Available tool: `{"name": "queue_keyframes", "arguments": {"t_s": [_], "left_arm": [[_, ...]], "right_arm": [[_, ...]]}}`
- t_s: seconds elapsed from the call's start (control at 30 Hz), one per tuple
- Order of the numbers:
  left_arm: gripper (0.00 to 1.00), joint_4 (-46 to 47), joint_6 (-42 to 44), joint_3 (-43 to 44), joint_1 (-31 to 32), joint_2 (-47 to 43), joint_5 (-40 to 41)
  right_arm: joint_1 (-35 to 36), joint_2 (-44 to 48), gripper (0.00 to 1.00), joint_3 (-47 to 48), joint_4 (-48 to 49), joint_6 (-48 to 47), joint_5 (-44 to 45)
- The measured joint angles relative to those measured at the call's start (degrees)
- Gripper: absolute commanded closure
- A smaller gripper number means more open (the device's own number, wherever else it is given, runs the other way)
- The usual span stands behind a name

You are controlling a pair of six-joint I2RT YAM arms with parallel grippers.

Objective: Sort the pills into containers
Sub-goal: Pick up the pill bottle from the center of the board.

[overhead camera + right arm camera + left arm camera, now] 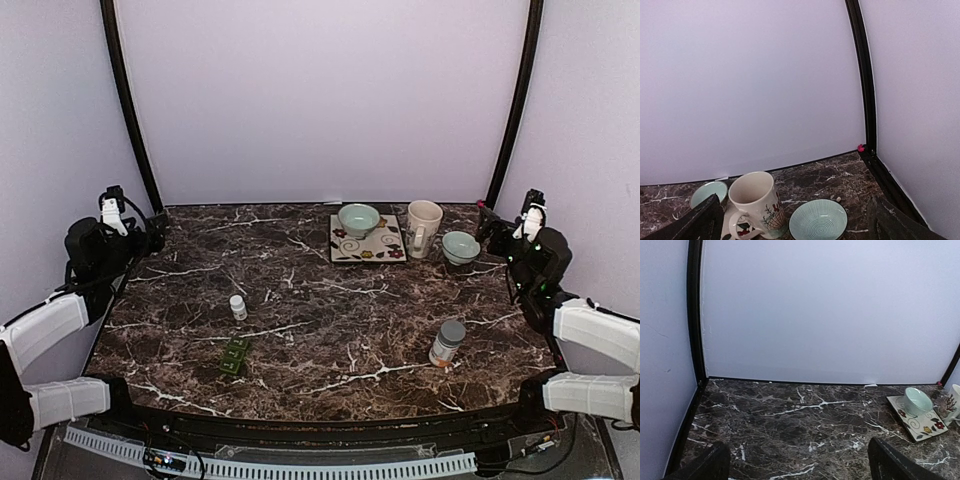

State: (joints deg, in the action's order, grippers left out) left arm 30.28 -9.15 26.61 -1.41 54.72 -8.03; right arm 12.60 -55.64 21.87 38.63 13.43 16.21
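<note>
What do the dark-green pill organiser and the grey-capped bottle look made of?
Small dark-green pill organiser: probably moulded plastic with a dull sheen, though too small to be sure. Grey-capped pill bottle: likely plastic, with a pale smooth body and a matte grey cap.

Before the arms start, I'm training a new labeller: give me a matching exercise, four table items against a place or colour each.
Things:
1. organiser
2. grey-capped bottle
3. mug
4. plate

Descriptions:
a. under a bowl
b. cream, with a handle
c. dark green, left of centre
d. right side, towards the near edge

Pairs: 1-c, 2-d, 3-b, 4-a.
</note>
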Motion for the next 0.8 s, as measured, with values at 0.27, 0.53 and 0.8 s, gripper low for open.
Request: {"name": "queue_keyframes", "arguments": {"t_s": [0.27, 0.53, 0.8], "left_arm": [[0.04, -12.8, -0.8, 9.6, 5.6, 4.7, -5.8], [0.06, -26.4, 2.9, 14.5, 23.0, 13.1, 0.5], [0.11, -36.9, 2.5, 19.8, 29.7, 22.6, 6.9]], "right_arm": [[0.4, 2.5, 0.09, -3.1, 8.0, 4.0, -6.3], [7.5, 3.9, 0.13, 7.9, -10.3, 5.3, -0.6], [17.2, 3.8, 0.14, 11.6, -28.1, 7.1, 12.7]]}}
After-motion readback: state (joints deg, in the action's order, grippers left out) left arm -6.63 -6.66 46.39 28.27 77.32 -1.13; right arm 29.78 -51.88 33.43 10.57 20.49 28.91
